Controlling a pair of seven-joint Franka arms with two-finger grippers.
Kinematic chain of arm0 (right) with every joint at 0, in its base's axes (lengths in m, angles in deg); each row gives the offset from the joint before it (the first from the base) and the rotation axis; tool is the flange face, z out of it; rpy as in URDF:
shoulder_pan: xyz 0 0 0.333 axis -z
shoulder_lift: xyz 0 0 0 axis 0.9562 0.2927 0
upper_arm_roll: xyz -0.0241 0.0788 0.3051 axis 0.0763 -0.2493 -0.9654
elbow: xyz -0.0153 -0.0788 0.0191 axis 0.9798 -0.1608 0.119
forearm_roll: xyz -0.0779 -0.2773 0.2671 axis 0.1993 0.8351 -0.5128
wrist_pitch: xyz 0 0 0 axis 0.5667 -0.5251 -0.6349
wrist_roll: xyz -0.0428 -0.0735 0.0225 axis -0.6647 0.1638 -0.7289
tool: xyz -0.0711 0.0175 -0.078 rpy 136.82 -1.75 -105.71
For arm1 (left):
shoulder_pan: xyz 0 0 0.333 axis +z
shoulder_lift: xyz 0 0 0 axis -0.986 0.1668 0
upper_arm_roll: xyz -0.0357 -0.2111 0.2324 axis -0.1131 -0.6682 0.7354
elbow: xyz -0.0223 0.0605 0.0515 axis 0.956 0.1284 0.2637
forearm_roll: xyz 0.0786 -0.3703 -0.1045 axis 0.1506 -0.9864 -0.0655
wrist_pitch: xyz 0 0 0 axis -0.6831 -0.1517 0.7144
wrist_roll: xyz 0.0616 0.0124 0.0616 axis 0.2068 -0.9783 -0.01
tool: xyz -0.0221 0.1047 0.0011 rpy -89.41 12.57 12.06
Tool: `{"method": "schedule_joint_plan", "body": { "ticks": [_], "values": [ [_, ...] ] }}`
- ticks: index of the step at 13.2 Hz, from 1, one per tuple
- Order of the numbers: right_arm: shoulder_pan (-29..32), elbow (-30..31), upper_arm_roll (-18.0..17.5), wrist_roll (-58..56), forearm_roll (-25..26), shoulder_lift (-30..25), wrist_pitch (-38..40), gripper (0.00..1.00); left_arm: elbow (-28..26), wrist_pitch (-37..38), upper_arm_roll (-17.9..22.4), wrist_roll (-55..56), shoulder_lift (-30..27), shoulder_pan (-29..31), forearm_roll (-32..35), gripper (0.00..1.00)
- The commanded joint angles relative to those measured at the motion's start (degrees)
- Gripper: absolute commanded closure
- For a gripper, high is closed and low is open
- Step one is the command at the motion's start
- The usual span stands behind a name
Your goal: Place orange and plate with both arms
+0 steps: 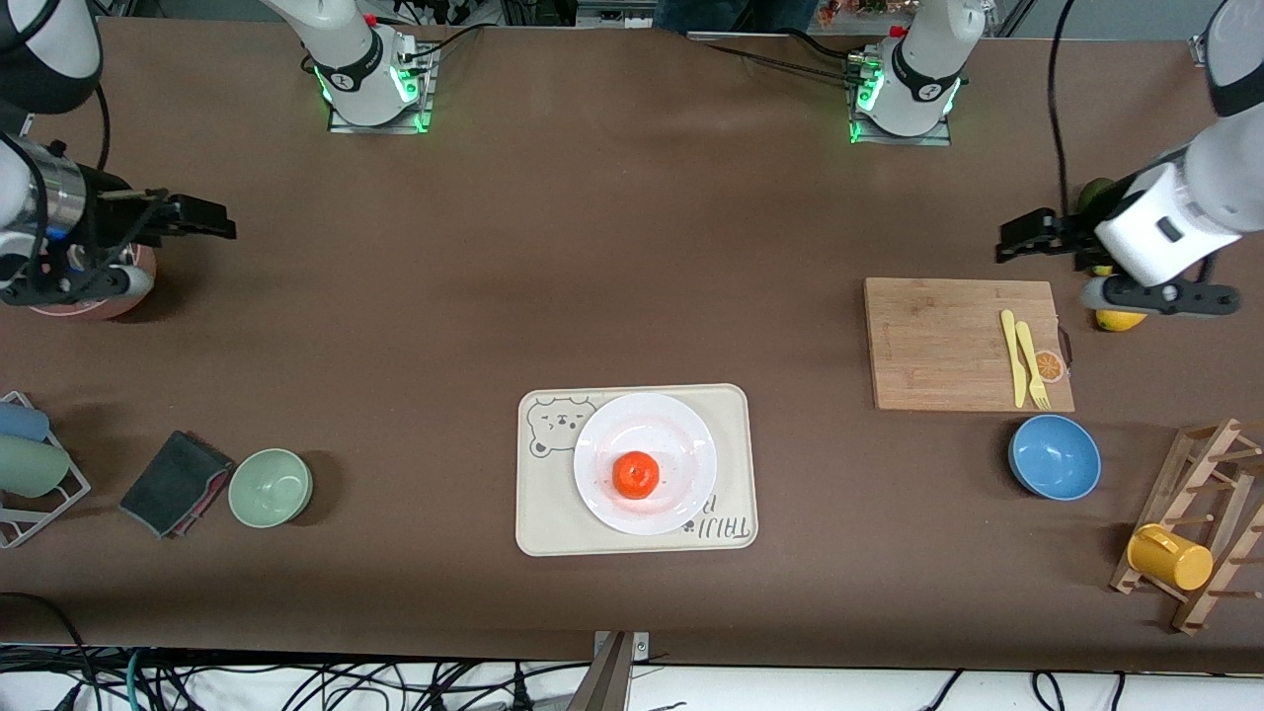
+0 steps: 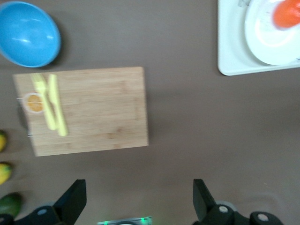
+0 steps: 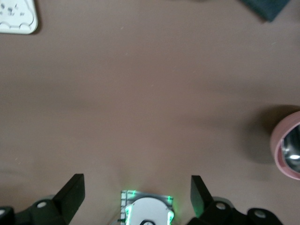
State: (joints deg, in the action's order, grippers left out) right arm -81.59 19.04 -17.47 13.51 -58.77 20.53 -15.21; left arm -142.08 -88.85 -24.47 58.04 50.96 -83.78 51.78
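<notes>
The orange [image 1: 636, 474] sits on the white plate [image 1: 681, 434], which rests on the cream bear-print tray [image 1: 731, 474] in the middle of the table, near the front camera. The left wrist view shows the orange [image 2: 287, 14] on the plate [image 2: 267, 42] at its edge. My left gripper [image 1: 1017, 239] is open and empty, up in the air at the left arm's end, beside the cutting board; it shows in its wrist view [image 2: 139, 199]. My right gripper [image 1: 212, 219] is open and empty, up in the air at the right arm's end; it shows in its wrist view [image 3: 137, 194].
A wooden cutting board [image 1: 948, 346] holds a yellow knife and fork [image 1: 1027, 360]. A blue bowl [image 1: 1054, 457], lemons [image 1: 1119, 319], a mug rack [image 1: 1200, 523] stand at the left arm's end. A pink bowl [image 1: 99, 296], green bowl [image 1: 270, 487], dark cloth [image 1: 173, 482] are at the right arm's end.
</notes>
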Motion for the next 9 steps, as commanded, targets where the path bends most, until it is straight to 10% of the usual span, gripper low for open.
{"method": "schedule_joint_plan", "body": {
  "ticks": [1, 9],
  "values": [
    [3.67, 2.93, -1.68, -0.50, 0.84, -4.44, -8.55, 0.00, 1.33, -1.47, 0.26, -0.72, 5.48, -3.02, -3.74, 0.00],
    [4.21, 6.89, -1.95, 0.28, 1.89, -8.32, -10.43, 0.00, 1.16, -15.35, 0.26, -0.28, 18.14, -5.94, -20.95, 0.00]
  ]
}}
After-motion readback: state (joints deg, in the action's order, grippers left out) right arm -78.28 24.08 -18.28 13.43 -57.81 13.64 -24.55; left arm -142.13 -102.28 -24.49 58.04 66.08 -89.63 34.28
